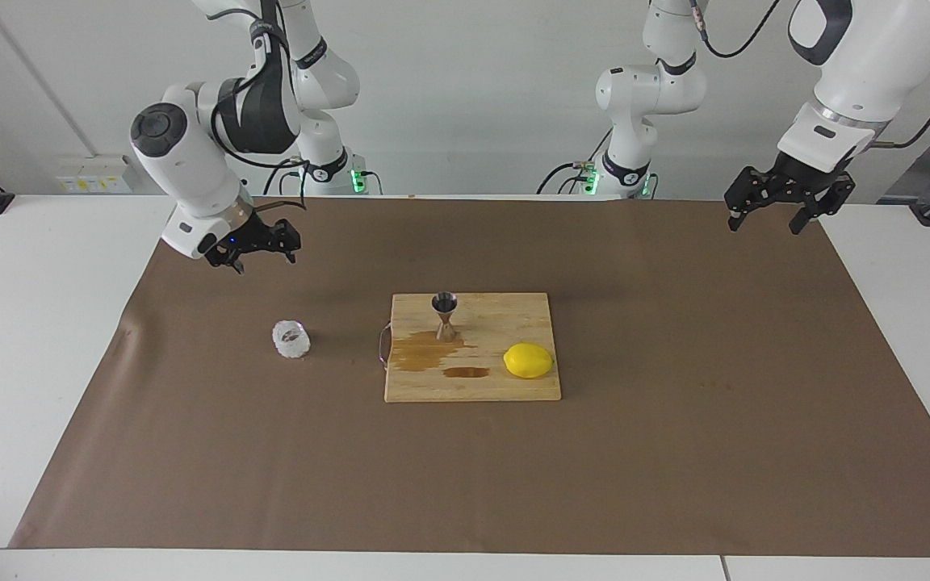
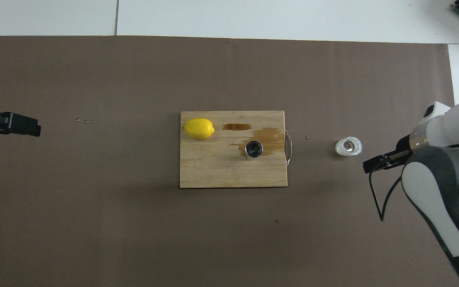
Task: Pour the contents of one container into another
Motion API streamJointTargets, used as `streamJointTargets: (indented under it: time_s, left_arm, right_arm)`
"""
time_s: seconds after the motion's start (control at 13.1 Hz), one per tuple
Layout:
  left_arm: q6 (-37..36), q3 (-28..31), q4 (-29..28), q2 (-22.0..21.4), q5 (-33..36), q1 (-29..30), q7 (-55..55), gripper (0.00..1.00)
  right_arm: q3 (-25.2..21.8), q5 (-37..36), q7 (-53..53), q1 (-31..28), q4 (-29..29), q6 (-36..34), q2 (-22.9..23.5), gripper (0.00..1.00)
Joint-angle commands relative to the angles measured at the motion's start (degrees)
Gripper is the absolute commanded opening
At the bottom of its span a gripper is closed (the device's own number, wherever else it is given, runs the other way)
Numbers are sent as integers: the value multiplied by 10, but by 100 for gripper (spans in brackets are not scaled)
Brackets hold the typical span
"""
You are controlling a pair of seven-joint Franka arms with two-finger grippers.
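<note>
The right gripper (image 1: pixel 259 246) is seen raised over the brown mat (image 1: pixel 675 452) toward the right arm's end of the table, its fingers spread apart and empty. Nothing is held, so a fresh approach would be needed, and a misjudged descent could knock the glass cup (image 1: pixel 291 339) over. The cup is set upright on the mat, between that gripper and the cutting board (image 1: pixel 513 389), well apart from both. Its bumpy wall could be gripped unevenly and allowed to slip during a tilt. The steel jigger (image 1: pixel 444 316) is stood upright on the board, toward the handle end. Its mouth is narrow and its foot small, so a stream could easily be missed or the jigger toppled; wet stains (image 1: pixel 425 353) beside it suggest that the surface may be slick. A lemon (image 1: pixel 528 360) is laid on the board toward the left arm's end. The left gripper (image 1: pixel 764 226) is held waiting above the left arm's end of the mat, fingers apart, empty.

Whether any liquid is left in the cup or the jigger cannot be told. In the overhead view the right gripper is largely covered by its own arm, and the left gripper is cut off at the edge
</note>
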Motion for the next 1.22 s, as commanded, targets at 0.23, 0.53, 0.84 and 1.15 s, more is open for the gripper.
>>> streamJointTargets:
  time_s: [0.23, 0.53, 0.84, 1.15]
  left_arm:
    - [-2, -2, -18, -17, -4, 5, 10, 100]
    - [-3, -1, -18, -17, -4, 5, 10, 100]
    - [-2, -2, -18, -17, -4, 6, 10, 100]
    - [-2, -1, -18, -17, -4, 5, 10, 100]
  right_arm:
    - [-19, -1, 49, -21, 165, -109, -1, 100]
    - [-19, -3, 49, -44, 230, -124, 26, 100]
    - [-18, -3, 53, -44, 231, -77, 40, 100]
    - [-16, 1, 60, -40, 231, -81, 39, 100]
